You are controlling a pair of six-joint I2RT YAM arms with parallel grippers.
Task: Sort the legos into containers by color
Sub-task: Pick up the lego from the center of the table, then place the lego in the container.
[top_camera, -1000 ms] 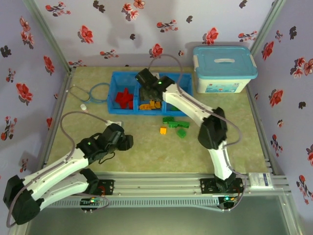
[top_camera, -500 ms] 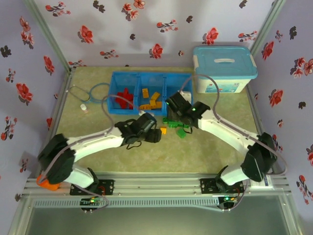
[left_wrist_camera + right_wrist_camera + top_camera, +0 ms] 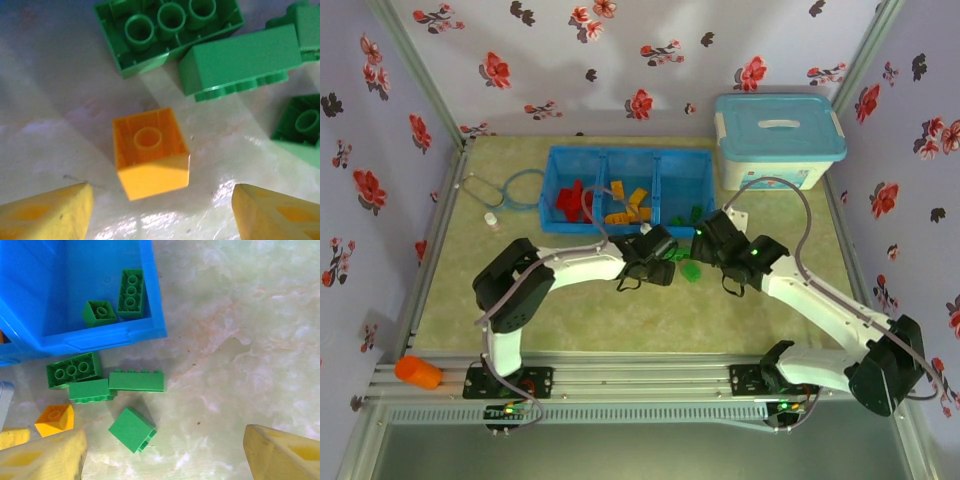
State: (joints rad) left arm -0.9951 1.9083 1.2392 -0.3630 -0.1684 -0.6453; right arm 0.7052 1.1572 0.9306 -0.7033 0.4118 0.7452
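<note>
Beside the blue tray's (image 3: 620, 228) front wall, an orange brick (image 3: 150, 152) lies on the table with its hollow side showing. My left gripper (image 3: 160, 215) is open just short of it, nothing between its yellow fingertips (image 3: 50, 210). Loose green bricks (image 3: 240, 60) lie just beyond. My right gripper (image 3: 162, 455) is open above the table, a square green brick (image 3: 132, 429) lying just ahead of its left finger. Two green bricks (image 3: 131, 291) lie in the tray's right compartment (image 3: 115, 337). Red bricks (image 3: 570, 200) lie in the left compartment, orange ones (image 3: 625, 205) in the middle.
A white bin with a light-blue lid (image 3: 778, 140) stands at the back right. A thin cable and ring (image 3: 510, 188) lie left of the tray. An orange object (image 3: 417, 372) sits on the front rail at the left. Both grippers are close together over the loose bricks.
My left arm moved right and down to the loose bricks by the tray. My right arm pulled back from over the tray's middle compartment to the table in front of it.
</note>
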